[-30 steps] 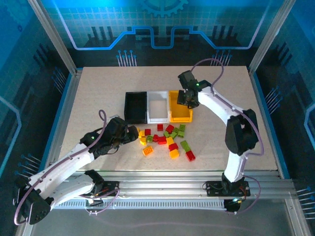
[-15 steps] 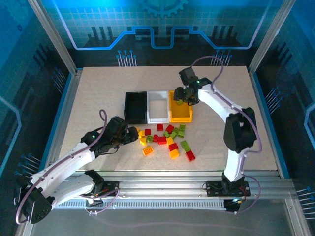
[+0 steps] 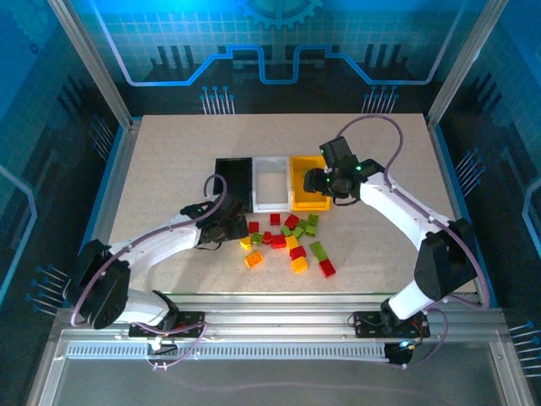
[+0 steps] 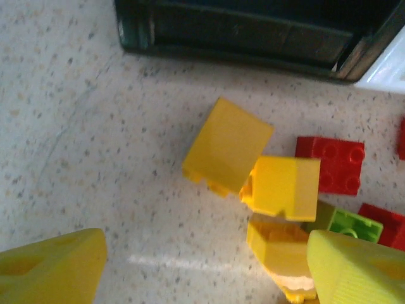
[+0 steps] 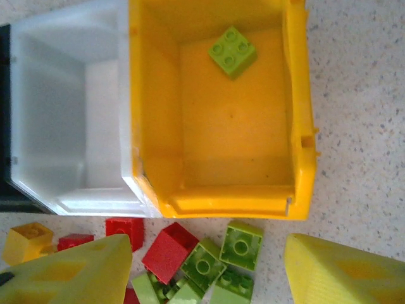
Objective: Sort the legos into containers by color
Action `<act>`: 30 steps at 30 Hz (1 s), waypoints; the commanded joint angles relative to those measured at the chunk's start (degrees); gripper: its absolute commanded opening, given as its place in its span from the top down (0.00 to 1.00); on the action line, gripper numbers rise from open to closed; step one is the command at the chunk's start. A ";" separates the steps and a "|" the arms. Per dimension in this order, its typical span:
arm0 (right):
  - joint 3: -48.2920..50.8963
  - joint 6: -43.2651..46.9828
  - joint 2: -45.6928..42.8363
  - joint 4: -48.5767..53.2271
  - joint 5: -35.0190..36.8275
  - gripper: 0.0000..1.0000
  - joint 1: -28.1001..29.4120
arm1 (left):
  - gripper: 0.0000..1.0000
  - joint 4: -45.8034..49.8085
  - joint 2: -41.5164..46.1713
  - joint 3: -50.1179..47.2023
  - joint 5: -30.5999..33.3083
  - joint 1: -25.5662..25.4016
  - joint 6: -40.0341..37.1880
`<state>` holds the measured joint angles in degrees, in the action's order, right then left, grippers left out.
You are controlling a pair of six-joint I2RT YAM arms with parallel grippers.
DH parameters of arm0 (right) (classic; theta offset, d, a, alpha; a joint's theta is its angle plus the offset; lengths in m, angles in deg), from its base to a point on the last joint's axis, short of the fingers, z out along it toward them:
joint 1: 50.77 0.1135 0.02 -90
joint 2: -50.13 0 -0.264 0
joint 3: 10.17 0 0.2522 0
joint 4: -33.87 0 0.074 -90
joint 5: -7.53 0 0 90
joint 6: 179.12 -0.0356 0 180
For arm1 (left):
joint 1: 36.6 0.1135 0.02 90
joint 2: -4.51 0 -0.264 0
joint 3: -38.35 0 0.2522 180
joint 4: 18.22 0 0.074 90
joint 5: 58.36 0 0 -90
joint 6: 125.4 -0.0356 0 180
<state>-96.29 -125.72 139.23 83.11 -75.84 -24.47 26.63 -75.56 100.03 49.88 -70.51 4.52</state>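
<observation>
The legos are a loose pile [image 3: 287, 241] of red, yellow and green bricks in front of three containers: black bin [image 3: 232, 182], white bin [image 3: 270, 184], yellow bin [image 3: 303, 196]. My left gripper [image 4: 209, 278] is open, low over the table. A yellow brick [image 4: 278, 244] lies against its right finger [image 4: 357, 272], and two more yellow bricks [image 4: 228, 149] are just ahead. My right gripper [image 5: 209, 278] is open and empty, above the yellow bin, with green bricks [image 5: 243, 244] and a red brick [image 5: 169, 250] outside its near rim [image 5: 228, 202]. One green brick [image 5: 233, 50] lies inside that bin.
The black bin's wall [image 4: 253, 31] is close ahead of the left gripper. A red brick [image 4: 329, 164] and a green one [image 4: 345, 221] sit right of the yellow bricks. The white bin [image 5: 69, 114] looks empty. Bare table lies left of the pile.
The left arm has reached forward and right to the yellow bricks by the black bin. The right gripper has drawn back over the yellow bin toward its near rim.
</observation>
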 commanded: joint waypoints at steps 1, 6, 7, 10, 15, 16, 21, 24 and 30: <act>1.14 -1.02 -3.54 -0.57 0.89 0.34 0.16 | 0.17 -1.89 -3.30 2.74 4.95 0.40 -4.30; 2.17 -1.35 -5.02 -0.81 1.19 0.34 -0.62 | 0.20 -2.59 -7.17 4.18 7.35 0.40 -6.00; 2.39 -1.39 -5.28 -0.97 1.12 0.34 -0.81 | 0.21 -2.70 -7.78 4.36 7.89 0.37 -6.04; 2.83 -1.51 -5.93 -1.12 1.10 0.34 -1.25 | 0.22 -3.29 -9.41 4.38 9.21 0.85 -5.85; 3.32 -1.64 -7.16 -0.95 1.23 0.34 -1.83 | 0.25 -5.43 -12.74 4.80 7.95 1.85 -5.65; 3.36 -1.63 -7.48 -0.94 1.26 0.34 -1.95 | 0.25 -5.87 -13.25 4.90 7.91 1.99 -5.72; 3.54 -1.59 -8.39 -0.69 1.47 0.34 -2.39 | 0.31 -6.71 -15.43 5.34 7.51 1.99 -5.36; 3.63 -1.62 -8.76 -0.77 1.57 0.34 -2.49 | 0.36 -6.95 -16.40 5.12 7.82 2.11 -5.27; 3.63 -1.93 -8.86 -0.51 1.64 0.34 -2.57 | 0.38 -6.79 -17.28 4.40 7.13 2.27 -4.80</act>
<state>-93.12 -126.64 131.64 82.52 -75.27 -26.48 18.74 -92.22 104.88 56.87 -68.68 0.06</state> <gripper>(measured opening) 0.657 0.619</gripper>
